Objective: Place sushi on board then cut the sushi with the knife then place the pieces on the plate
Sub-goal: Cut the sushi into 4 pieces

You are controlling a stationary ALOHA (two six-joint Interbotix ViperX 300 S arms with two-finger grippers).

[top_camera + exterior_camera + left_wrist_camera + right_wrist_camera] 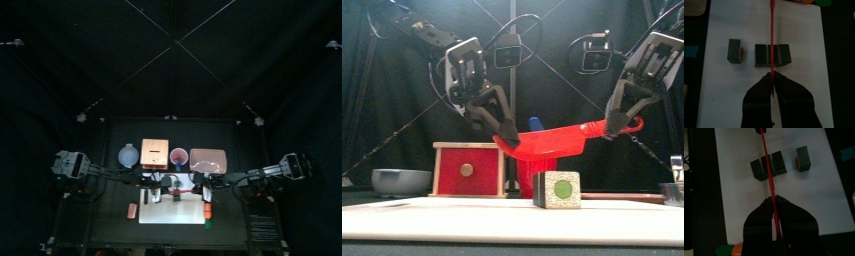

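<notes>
**A:** What has hold of the red knife (pixel 556 143)?

**B:** Both arms. The left gripper (pixel 500 125) is clamped on its broad end and the right gripper (pixel 619 125) on its thin end. The blade hangs level between them, edge down.

**A:** And the sushi roll (pixel 783 54)?

**B:** Straight below the blade on the white cutting board (pixel 462 215), with a gap between them. The roll's long axis crosses the knife's at a right angle. I cannot tell whether the blade sits over a seam. One cut piece (pixel 733 51) lies apart, off to the blade's side.

**A:** Which arm is nearer?

**B:** The left. Both flank the roll, wrists tilted down and inward. I'd judge the move is a plain, level drop.
</notes>
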